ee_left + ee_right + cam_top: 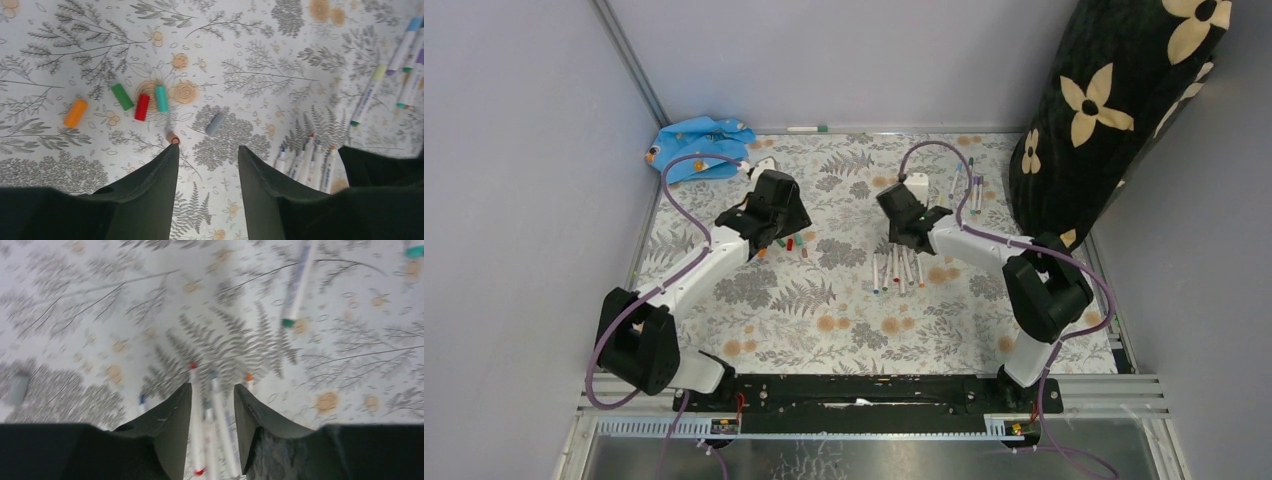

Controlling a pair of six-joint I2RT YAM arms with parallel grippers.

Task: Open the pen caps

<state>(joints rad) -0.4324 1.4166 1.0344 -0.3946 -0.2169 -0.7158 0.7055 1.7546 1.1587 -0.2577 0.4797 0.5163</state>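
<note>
So, several caps [142,107] lie loose on the worktop [300,50] before my left tool [207,147], bared pens [305,160] below my right tool [212,385]; both tools stand apart, empty. Capped pens [370,95], far right, are left to do.

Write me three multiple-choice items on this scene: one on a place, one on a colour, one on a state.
1. The blue cloth lies at one part of the table: A far left corner; B far right corner; C near edge.
2. Between the green cap and the teal cap lies: A an orange cap; B a red cap; C a grey cap.
3. The left gripper has its fingers: A shut on a pen; B shut on a cap; C apart, holding nothing.
1 A, it is bunched in that corner. 2 B, red sits between them. 3 C, bare table shows in the gap.
</note>
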